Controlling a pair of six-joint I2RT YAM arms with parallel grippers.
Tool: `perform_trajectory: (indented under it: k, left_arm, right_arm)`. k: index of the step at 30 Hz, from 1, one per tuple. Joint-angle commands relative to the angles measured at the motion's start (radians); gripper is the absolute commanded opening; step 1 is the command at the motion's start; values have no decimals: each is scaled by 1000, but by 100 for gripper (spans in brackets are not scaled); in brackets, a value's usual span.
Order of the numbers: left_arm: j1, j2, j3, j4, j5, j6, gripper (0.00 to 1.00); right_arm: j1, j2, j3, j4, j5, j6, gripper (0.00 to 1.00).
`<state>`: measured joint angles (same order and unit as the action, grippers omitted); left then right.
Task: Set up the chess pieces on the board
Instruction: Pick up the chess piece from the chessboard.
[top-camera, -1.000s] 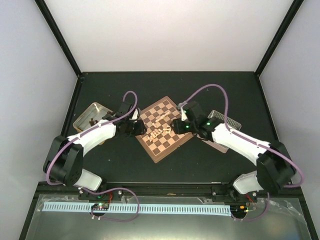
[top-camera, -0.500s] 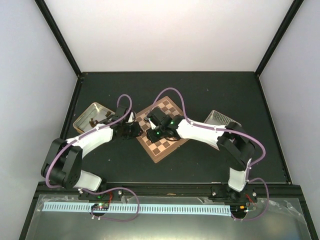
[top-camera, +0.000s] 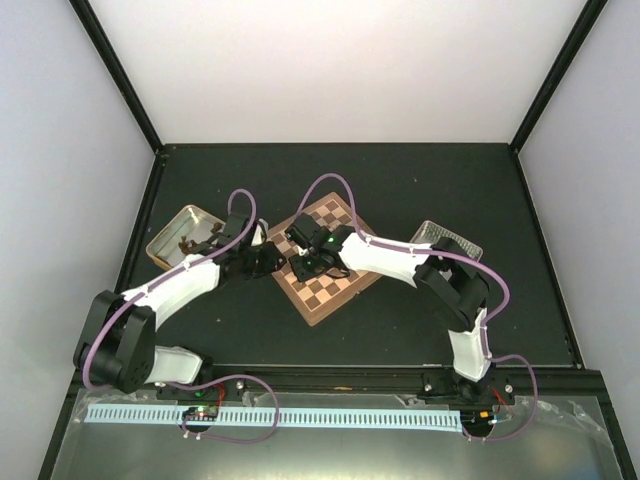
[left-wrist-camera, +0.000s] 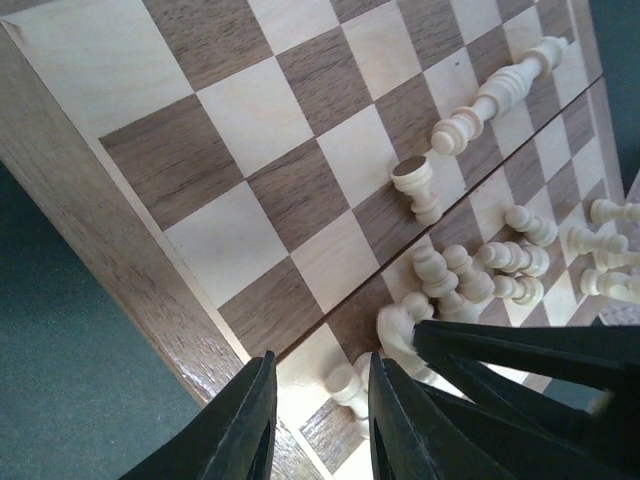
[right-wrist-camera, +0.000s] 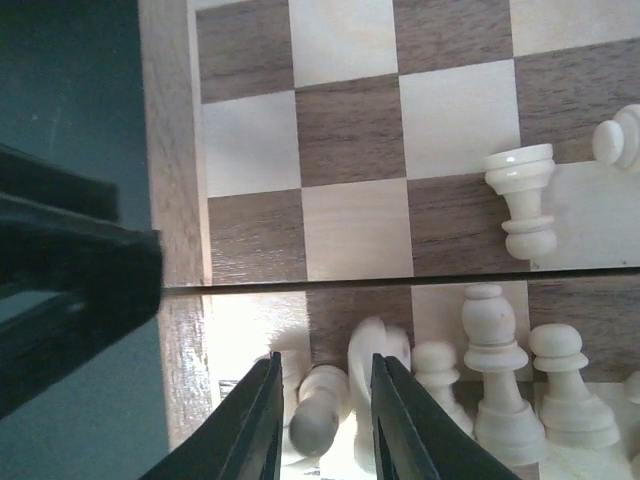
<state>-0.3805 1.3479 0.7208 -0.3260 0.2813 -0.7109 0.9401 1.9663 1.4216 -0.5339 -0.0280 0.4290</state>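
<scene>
The board (top-camera: 335, 275) lies turned like a diamond between my arms. Several cream chess pieces (left-wrist-camera: 470, 270) lie tumbled in a heap on its near-left part, with a long piece (left-wrist-camera: 500, 90) and a pawn (left-wrist-camera: 415, 185) apart from them. Both grippers meet at the board's left corner. My left gripper (left-wrist-camera: 320, 405) is open and narrow, with a small pawn (left-wrist-camera: 352, 385) between its fingers, nearer the right one. My right gripper (right-wrist-camera: 322, 400) is also narrowly open, straddling a lying pawn (right-wrist-camera: 322, 420), with a knight (right-wrist-camera: 375, 355) against its right finger.
A metal tin (top-camera: 183, 232) holding dark pieces stands left of the board. Another tin (top-camera: 447, 240) stands to its right, behind my right arm. In each wrist view the other gripper's black fingers (left-wrist-camera: 520, 355) crowd in close (right-wrist-camera: 70, 275).
My right arm has swung from the right tin side across the board to its left corner. Both grippers' jaws have narrowed, the right far more. The left arm shifted only slightly.
</scene>
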Motion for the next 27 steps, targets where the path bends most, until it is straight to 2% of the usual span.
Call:
perform_trajectory:
  k: [1,10,20,27]
  left_arm:
    - [8,-56,-2,15,-14,-25,27]
    - [8,-61,-9,3,8,-28,29]
    - [8,-39,-14,30,59,-35,34]
    - [5,-16,-14,43,80,-33,34]
  right_arm:
    - [-1,22,23,-28,16,8,25]
    - [-1,15,30,-10,15,6,13]
    - [-12,-145,-64,127,68,30,12]
    - [-60,-249,-191,95,205,80,13]
